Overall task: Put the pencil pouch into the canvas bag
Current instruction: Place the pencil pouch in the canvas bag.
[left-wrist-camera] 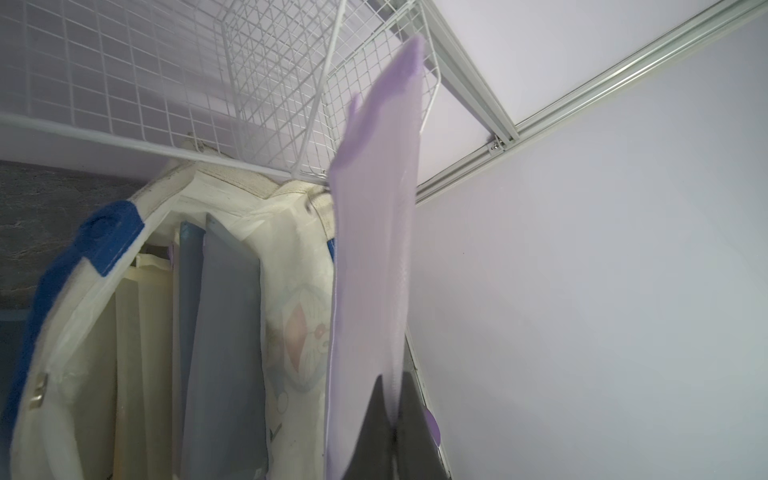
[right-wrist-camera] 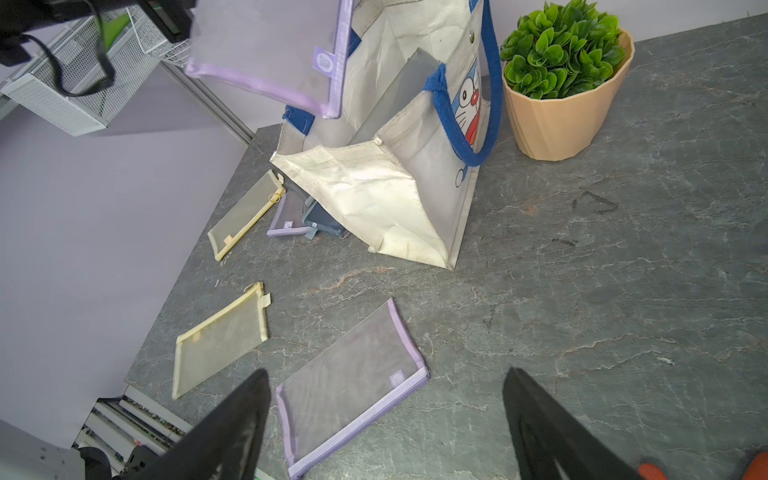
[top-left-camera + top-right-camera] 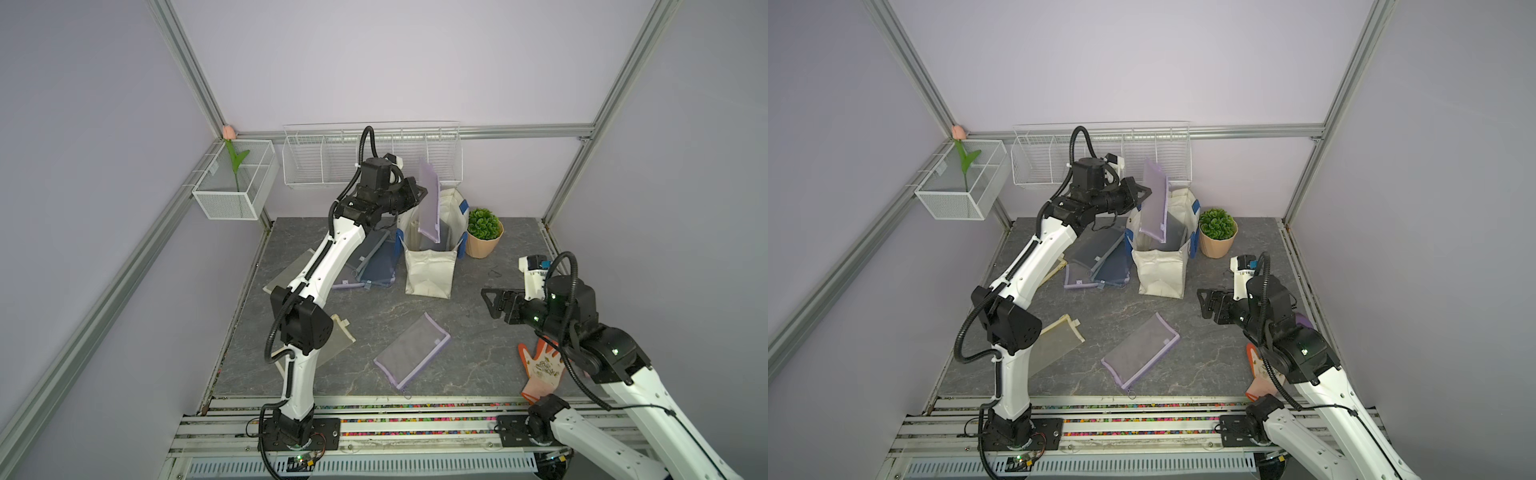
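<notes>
No readable writing is found anywhere. A small round lilac label (image 2: 323, 62) is sewn near the trimmed edge of the pencil pouch (image 2: 266, 45), but its print is too small to be made out. A blue cartoon cat face (image 2: 467, 104), with round eyes, a red nose and whiskers, is printed on one side of the canvas bag (image 2: 374, 199).

The pencil pouch (image 3: 429, 203), a translucent mesh sleeve bound in lilac, is held on edge by the left hand (image 3: 419, 194), whose jaws are clamped tight on one long border. Its long axis is kept near upright, slightly tilted, with the upper end raised before the wire basket (image 1: 166, 83) on the back wall. The lower end is pointed down at the bag's open mouth; whether it has passed below the rim cannot be told. In the left wrist view the pouch (image 1: 374, 249) is seen just beside the bag's far wall.

The canvas bag (image 3: 430, 270) is stood upright at the back of the counter (image 3: 478, 357), just beside the potted plant (image 3: 484, 232). Grey pouches (image 1: 224, 332) are seen standing inside it.

The right hand (image 3: 490, 302) is spread wide with nothing held, and is hung over the counter well apart from the bag. A second lilac pouch (image 2: 353, 382) is laid flat on the counter below it, with its own round label too small to be read. Two yellow pouches (image 2: 220, 340) are laid flat further off.
</notes>
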Robot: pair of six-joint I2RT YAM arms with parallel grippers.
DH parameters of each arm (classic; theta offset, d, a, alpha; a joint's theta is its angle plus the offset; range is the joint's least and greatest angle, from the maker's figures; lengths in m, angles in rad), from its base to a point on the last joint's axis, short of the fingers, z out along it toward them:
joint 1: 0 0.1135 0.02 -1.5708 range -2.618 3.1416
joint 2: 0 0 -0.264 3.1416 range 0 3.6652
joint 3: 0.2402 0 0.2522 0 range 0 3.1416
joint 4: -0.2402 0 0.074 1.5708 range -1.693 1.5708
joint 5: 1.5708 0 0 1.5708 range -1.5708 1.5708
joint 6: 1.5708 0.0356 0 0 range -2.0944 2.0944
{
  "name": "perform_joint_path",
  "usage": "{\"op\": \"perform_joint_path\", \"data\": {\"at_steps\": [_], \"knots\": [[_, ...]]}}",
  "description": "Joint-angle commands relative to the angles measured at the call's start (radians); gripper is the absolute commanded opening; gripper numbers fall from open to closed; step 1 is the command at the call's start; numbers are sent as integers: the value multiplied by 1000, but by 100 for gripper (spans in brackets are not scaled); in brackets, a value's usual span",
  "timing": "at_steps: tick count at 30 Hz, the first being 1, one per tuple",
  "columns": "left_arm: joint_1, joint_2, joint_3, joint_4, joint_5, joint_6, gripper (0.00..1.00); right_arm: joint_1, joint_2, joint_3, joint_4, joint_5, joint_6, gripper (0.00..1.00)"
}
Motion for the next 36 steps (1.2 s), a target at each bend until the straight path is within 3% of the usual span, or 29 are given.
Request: {"op": "perform_joint_path", "data": {"at_steps": [1, 6, 18, 26, 31, 34, 36], "knots": [[-6, 57, 60, 25, -40, 9, 0, 3, -25, -23, -14, 15, 24, 89], [-38, 90, 30, 37, -50, 40, 0, 3, -51, -33, -37, 37, 24, 89], [-87, 5, -225, 117, -111, 35, 0, 2, -51, -47, -31, 48, 18, 89], [-85, 99, -72, 21, -124, 93, 1, 3, -23, -52, -6, 36, 15, 89], [-81, 105, -19, -15, -138, 121, 39, 2, -24, -56, -11, 43, 15, 89], [-77, 98, 19, -57, -146, 146, 50, 2, -25, -64, -24, 50, 22, 89], [-75, 81, 33, -88, -161, 168, 51, 2, -25, -68, -30, 54, 27, 89]]}}
